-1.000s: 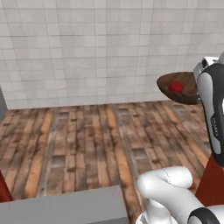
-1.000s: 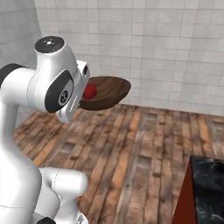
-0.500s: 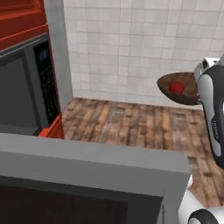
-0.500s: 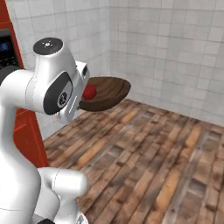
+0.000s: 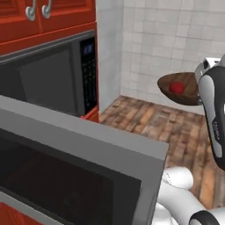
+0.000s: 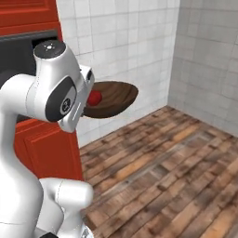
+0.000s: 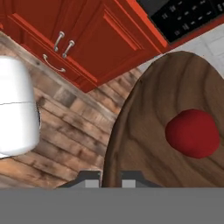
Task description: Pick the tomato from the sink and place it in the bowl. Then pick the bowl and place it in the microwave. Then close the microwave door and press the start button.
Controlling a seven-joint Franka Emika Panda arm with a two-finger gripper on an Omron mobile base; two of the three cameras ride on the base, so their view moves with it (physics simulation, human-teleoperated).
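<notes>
Microwave (image 5: 48,83): left of the hand, cavity exposed, its door (image 5: 79,176) swung wide to receive the load.
Gripper (image 7: 111,177): fingers pinch the bowl's near rim, carrying it level in mid-air.
Bowl (image 6: 111,97): extends beyond the fingertips, level so nothing rolls.
Tomato (image 7: 192,133): rests inside the bowl, ahead of the fingers.

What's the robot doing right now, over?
Gripper shut on bowl rim, carried high. Tomato inside bowl. Microwave door hangs open, close in front of the base.
</notes>
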